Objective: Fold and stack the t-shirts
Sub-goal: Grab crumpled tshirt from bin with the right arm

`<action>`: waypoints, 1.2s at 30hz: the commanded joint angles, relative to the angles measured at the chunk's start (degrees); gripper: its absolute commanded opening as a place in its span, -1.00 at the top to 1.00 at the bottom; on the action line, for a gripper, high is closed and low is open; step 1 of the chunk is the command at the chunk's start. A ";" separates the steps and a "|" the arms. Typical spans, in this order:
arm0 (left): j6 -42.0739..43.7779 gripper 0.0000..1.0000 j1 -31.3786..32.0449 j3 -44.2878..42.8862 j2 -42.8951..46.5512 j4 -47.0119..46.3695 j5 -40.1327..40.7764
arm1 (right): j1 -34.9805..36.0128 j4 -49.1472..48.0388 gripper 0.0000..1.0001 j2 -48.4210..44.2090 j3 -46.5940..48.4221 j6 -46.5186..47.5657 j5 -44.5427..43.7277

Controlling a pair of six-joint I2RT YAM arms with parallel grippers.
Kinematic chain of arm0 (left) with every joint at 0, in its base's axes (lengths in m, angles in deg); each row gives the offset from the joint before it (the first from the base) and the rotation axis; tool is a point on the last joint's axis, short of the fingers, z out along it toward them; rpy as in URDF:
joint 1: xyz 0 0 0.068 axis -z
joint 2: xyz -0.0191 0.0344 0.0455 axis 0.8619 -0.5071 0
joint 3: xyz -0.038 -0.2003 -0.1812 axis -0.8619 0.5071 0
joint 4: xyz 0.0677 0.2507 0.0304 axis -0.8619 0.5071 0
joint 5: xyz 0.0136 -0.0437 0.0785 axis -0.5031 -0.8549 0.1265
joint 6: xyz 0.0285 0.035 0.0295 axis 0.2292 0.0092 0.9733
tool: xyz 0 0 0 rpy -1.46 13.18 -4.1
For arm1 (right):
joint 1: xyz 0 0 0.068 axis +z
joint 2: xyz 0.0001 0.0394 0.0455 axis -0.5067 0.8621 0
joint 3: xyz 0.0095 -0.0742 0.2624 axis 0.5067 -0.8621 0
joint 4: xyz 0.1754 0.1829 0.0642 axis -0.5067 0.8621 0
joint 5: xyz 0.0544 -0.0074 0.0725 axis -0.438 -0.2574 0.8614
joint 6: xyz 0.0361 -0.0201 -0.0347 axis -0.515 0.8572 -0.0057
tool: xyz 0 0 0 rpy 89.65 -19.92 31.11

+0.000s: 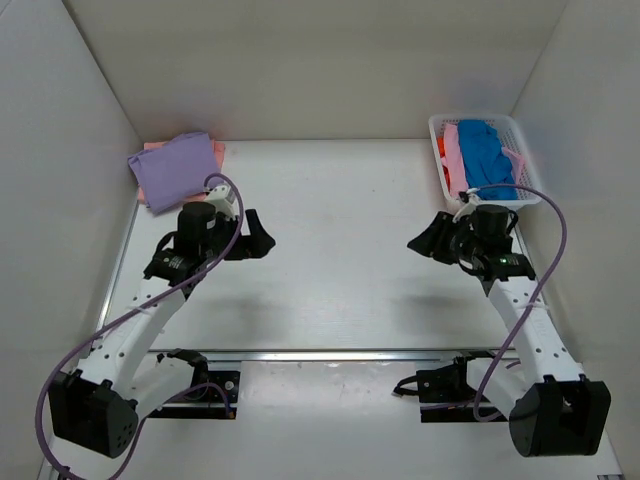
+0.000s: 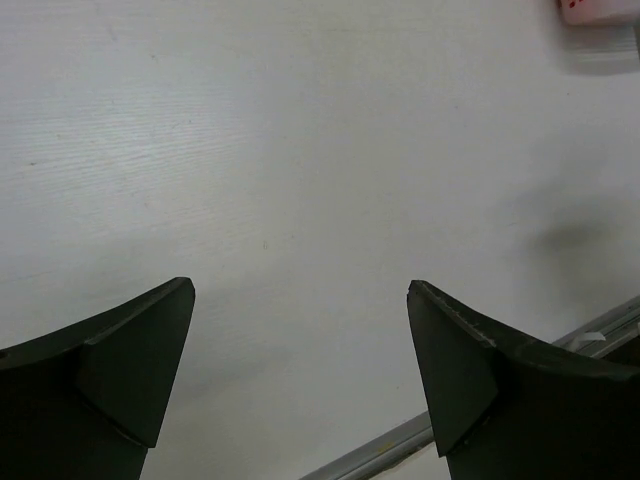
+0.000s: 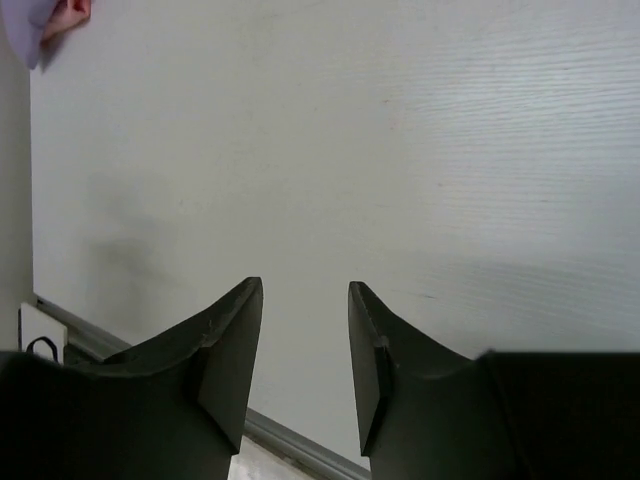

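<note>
A folded lavender t-shirt [image 1: 172,170] lies on a salmon one [image 1: 218,149] at the back left of the table. A white mesh basket [image 1: 437,126] at the back right holds a bright blue t-shirt [image 1: 486,156], a light pink one [image 1: 452,150] and an orange one [image 1: 441,152]. My left gripper [image 1: 262,238] is open and empty over bare table, right of the stack. My right gripper [image 1: 424,240] is open and empty, in front and left of the basket. The left wrist view shows its fingers [image 2: 140,360] wide apart; the right wrist view shows a narrower gap between its fingers [image 3: 225,350].
White walls enclose the table on the left, back and right. A metal rail [image 1: 340,355] runs along the near edge in front of the arm bases. A corner of the stack [image 3: 45,22] shows in the right wrist view, and a bit of the basket [image 2: 598,10] in the left.
</note>
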 commanded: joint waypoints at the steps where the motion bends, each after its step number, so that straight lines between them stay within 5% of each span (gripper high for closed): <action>1: 0.09 -0.98 1.73 1.87 -2.94 -2.66 -1.43 | -2.50 3.31 0.25 -2.89 3.18 4.50 -1.46; 8: 2.72 -0.97 2.78 6.62 1.09 -12.51 -5.05 | -6.54 7.54 -0.07 8.41 21.60 11.19 -14.21; 17: 6.33 -0.98 -1.96 11.88 6.28 -19.98 -3.64 | -14.97 7.97 0.09 44.69 55.52 15.84 -17.98; 24: 8.71 -0.98 0.50 10.56 -1.62 -20.15 -3.01 | -15.95 6.13 0.10 64.31 70.22 17.52 -23.36; 32: 8.00 -0.97 1.29 11.89 -6.11 -25.16 -2.06 | -16.91 23.08 0.22 89.11 102.48 15.86 -23.98; 35: 7.39 -0.49 0.85 11.71 -7.16 -25.79 -2.75 | -16.48 22.22 0.36 88.43 100.49 15.41 -25.11; 36: 7.56 0.05 0.59 11.54 -8.30 -25.52 -3.45 | -16.39 21.69 0.60 88.08 99.35 15.85 -25.46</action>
